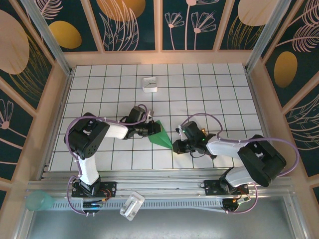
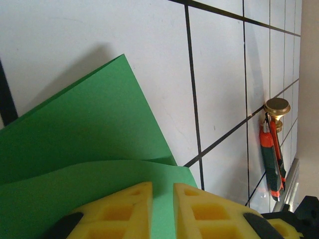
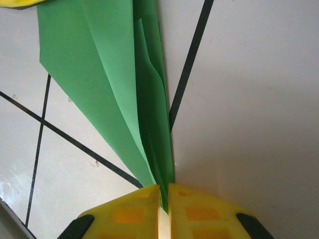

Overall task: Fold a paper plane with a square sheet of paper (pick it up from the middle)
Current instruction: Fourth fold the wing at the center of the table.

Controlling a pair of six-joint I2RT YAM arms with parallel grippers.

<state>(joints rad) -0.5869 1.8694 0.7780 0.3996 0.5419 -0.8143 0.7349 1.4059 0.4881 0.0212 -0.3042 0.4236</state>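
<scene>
Top external view: on the left, the left claw (image 1: pixel 151 128) is almost shut and rests on the wide end of the green paper (image 1: pixel 160 135). The paper lies in the middle of the white tiled table (image 1: pixel 99 89), between the two arms. In the left wrist view, its yellow fingers (image 2: pixel 122 211) are over the paper with a clear gap between them. On the right, the right claw (image 1: pixel 175 146) is almost shut too and holds the pointy end. In the right wrist view, the folded layers go down between its yellow fingers (image 3: pixel 202 214). The paper looks very light, thin and bendy. It puffs up where the layers do not lie flat, so I think it could tear or crumple if pulled hard. It is best held softly at the edges and pressed along the folds. I cannot read any words or labels on the paper or on the small white box (image 1: pixel 150 84) far behind it.
</scene>
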